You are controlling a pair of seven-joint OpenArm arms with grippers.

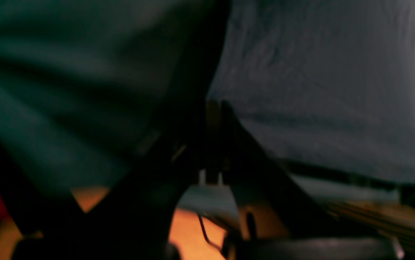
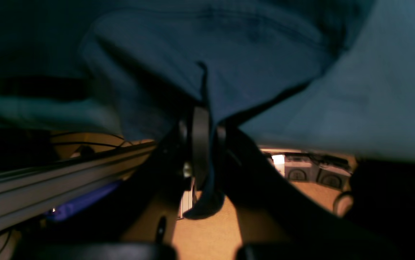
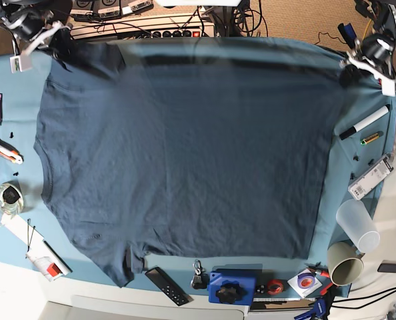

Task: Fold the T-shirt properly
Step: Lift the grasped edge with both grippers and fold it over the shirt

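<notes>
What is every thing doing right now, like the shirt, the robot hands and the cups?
T-shirt: spread flat, not yet folded, far edge lifted at both corners.
Right gripper: shut on the T-shirt.
Left gripper: shut on the T-shirt's corner.
Clear plastic cup: lying on its side.
Paper cup: lying on its side, empty.
Black marker: lying flat, capped.

My left wrist view is very blurred; the left claw (image 1: 211, 144) is only a dark shape. In the base view, both claws' fingers show in front of the T-shirt (image 3: 185, 147).
</notes>
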